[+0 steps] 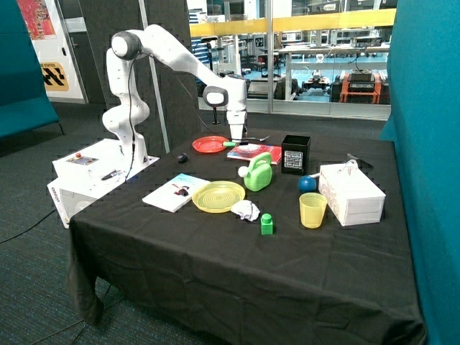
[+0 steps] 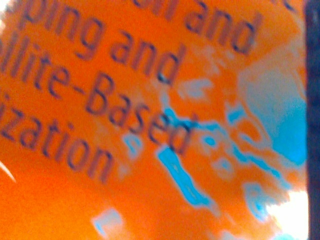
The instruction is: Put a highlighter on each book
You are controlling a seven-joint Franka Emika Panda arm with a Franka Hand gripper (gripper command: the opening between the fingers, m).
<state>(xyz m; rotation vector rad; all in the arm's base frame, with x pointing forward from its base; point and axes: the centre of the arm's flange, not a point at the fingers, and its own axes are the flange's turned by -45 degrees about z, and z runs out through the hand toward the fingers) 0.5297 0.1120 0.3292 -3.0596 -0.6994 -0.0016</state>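
Gripper (image 1: 236, 139) sat low over your red book (image 1: 254, 152); finger gap couldn't be told. Green highlighter (image 1: 231, 144) was held in it: light, stiff, probably slick, so hold mid-barrel. White book (image 1: 176, 192) was bare.

Watering can (image 1: 258, 172) before book (image 1: 254, 152), plate (image 1: 218, 195) beside can

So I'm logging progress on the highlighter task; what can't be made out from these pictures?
- Gripper, outside view: too small to tell the finger gap; wrist view shows no fingers.
- Highlighter, outside view: a green bit in the gripper, too small to tell where along the barrel it's held.
- Red book, wrist view: title cut off by the edges.
- White book, outside view: cover picture too small.
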